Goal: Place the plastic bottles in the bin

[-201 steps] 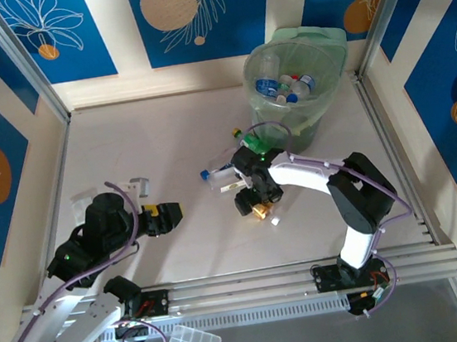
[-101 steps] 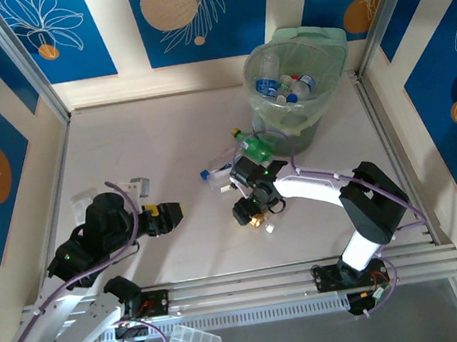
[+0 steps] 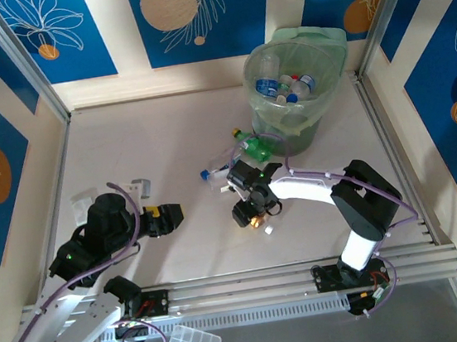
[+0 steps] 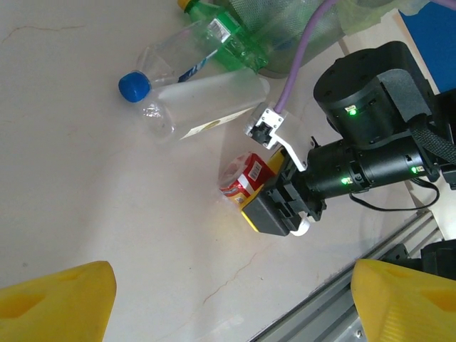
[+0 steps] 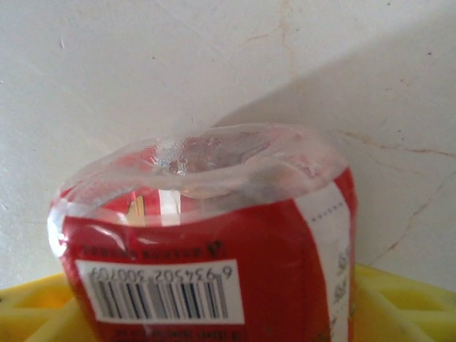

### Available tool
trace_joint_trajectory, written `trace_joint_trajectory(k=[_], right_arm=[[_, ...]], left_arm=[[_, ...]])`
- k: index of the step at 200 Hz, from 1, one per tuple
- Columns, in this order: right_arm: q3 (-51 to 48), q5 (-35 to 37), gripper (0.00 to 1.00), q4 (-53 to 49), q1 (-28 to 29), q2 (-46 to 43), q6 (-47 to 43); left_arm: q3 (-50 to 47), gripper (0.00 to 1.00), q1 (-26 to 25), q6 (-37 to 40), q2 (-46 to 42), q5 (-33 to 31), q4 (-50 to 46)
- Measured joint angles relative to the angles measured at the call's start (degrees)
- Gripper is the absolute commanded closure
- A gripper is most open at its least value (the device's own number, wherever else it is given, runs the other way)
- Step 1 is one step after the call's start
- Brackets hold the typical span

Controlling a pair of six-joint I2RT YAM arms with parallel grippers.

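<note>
Straddling the red-labelled bottle (image 4: 239,184) lying mid-tabletop (image 3: 150,147), the right hand (image 4: 267,187) has fingers either side; pinched or not, I cannot tell. The left hand (image 3: 163,219) hangs open, farther away. The bin (image 3: 290,126) stands far-right.

A crushed clear plastic bottle (image 5: 206,214) sits right up close, with its dented, see-through end uppermost. A red label (image 5: 271,271) wraps the body. A white barcode patch (image 5: 160,292), printed upside down, is on the bottle's lower left, and a white strip runs down its right edge. The yellow fingers (image 5: 32,313) of the right claw (image 5: 214,324) stick out at the bottle's lower left and lower right, one on each flank. Whether they press on it I cannot tell. Behind the bottle lies the pale surface (image 5: 107,64), with the bottle's shadow falling to the upper right, where thin cracks (image 5: 399,146) run.
</note>
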Motion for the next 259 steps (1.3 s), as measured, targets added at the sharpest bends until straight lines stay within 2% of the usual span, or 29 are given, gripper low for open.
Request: trace_joint_trajectory(k=[30,85,115,149,181,205,227,259], right_arm=[[1.46,0.46,0.39,-2.80,0.55,-2.05,-0.33],[13.00,0.85,0.41,-9.33,-0.98,-16.83,-1.92],[21.42,0.61,0.43,-11.69,-6.58,-21.49,-2.95],[30.91,-1.44,0.44,-12.22,-18.05,-22.69,-2.38],[41.62,-2.47,0.45,-11.74,-29.99,-19.17,-0.07],[51.36,-3.28,0.45,-11.58,-37.35,-11.58,1.44],[60.02,-2.80,0.44,-12.41,-40.41,-2.01,1.31],[68.46,0.90,0.43,-15.85,-40.85,10.03,0.17]], left_arm=[[0.20,0.14,0.00,0.11,0.17,0.57,0.02],[3.04,0.14,0.00,1.20,1.20,2.05,0.48],[4.44,0.14,0.00,2.19,2.10,4.22,1.60],[5.75,0.14,0.00,2.56,3.32,5.75,2.93],[5.92,0.14,0.00,2.86,3.54,6.43,3.54],[5.92,0.14,0.00,2.84,3.54,6.49,3.61],[5.92,0.14,0.00,2.86,3.48,6.62,3.65],[5.92,0.14,0.00,2.86,3.37,6.62,3.54]])
